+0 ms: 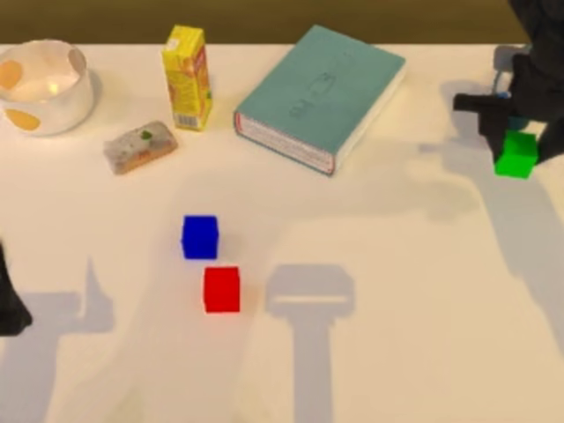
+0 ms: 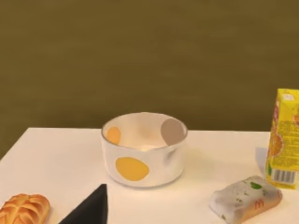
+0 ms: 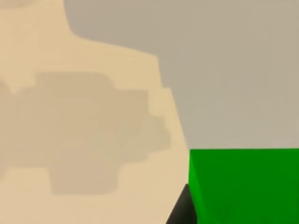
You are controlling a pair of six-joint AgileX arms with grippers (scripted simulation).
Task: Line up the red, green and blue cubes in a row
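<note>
Holding the green cube [image 1: 515, 154], the right claw [image 1: 514, 141] sits at the far right of the tabletop [image 1: 397, 264], twd the back edge; fingers pinch the cube, which fills the lower corner of the right wrist view [image 3: 243, 186] w/ one dark fingertip [image 3: 180, 210] against its side. Whether the cube rests on the surface or is raised off it: cannot tell. Blue cube [image 1: 200, 237] and red cube [image 1: 221, 289] sit left of centre, just beside each other, red nearer the front edge and slightly right of blue; both well apart from green. Left arm [image 1: 11, 304] is parked at the left edge, front area; its claw state cannot be told, only a dark tip [image 2: 91, 207] shows in the left wrist view. Back row, left to right: spotted bowl [image 1: 44, 85], wrapped snack [image 1: 139, 147], yellow juice carton [image 1: 187, 77] upright, teal book [image 1: 322, 95] lying flat at an angle. A bread roll [image 2: 23, 209] shows in the left wrist view only.
</note>
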